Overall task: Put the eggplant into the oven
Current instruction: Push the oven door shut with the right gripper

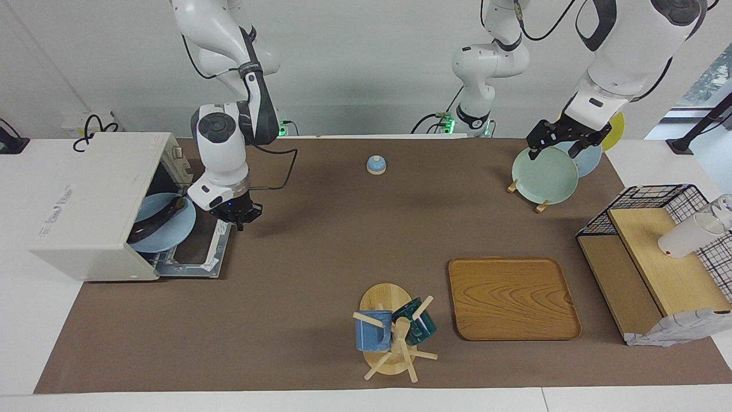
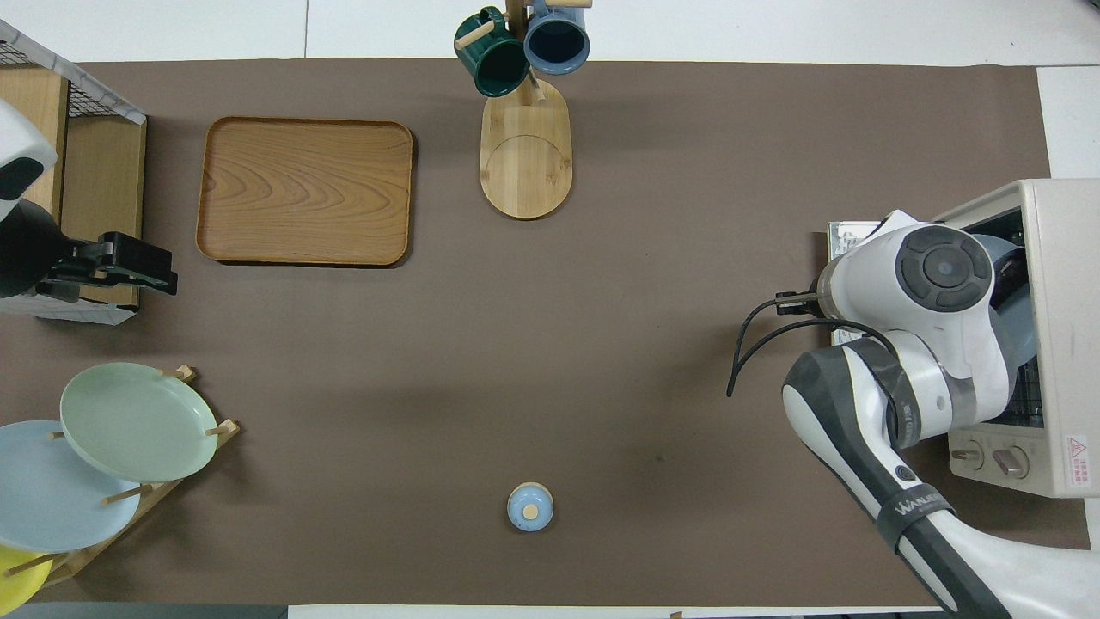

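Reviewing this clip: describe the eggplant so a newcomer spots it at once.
Find the off-white oven at the right arm's end of the table, door dropped open. A pale blue plate sits in its mouth; the eggplant, long, glossy and near-black, lies across it, by the right gripper.

- the oven [image 1: 94, 206] sits at the right arm's end of the worktop [image 1: 320, 240]
- the eggplant [image 1: 157, 220] lies on a plate [image 1: 166, 226] — half inside the oven
- the tray [image 1: 512, 297] is beside the mug rack [image 1: 389, 329], both farther from the robots
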Tool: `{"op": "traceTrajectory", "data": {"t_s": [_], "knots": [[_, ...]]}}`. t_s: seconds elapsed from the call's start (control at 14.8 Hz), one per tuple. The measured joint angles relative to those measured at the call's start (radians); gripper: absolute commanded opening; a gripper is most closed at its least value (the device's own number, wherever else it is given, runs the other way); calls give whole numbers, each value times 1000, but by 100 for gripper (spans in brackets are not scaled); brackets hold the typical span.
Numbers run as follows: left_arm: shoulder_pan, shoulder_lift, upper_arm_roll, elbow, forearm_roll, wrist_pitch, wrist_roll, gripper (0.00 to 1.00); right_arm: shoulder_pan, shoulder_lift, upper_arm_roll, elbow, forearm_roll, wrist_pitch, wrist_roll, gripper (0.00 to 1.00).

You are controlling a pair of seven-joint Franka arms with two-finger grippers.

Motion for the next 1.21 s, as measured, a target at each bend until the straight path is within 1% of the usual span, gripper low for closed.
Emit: {"op": "traceTrajectory", "data": {"t_s": [0.47,1.01,1.21], "knots": [[0,0,0,0,0,0,0,100,-24,58,-4,0,0,29,5,0],[0,0,0,0,0,0,0,100,-71,61,-5,-14,0,29,5,0],[0,0,0,0,0,0,0,100,-72,61,-4,-17,0,29,5,0]]}}
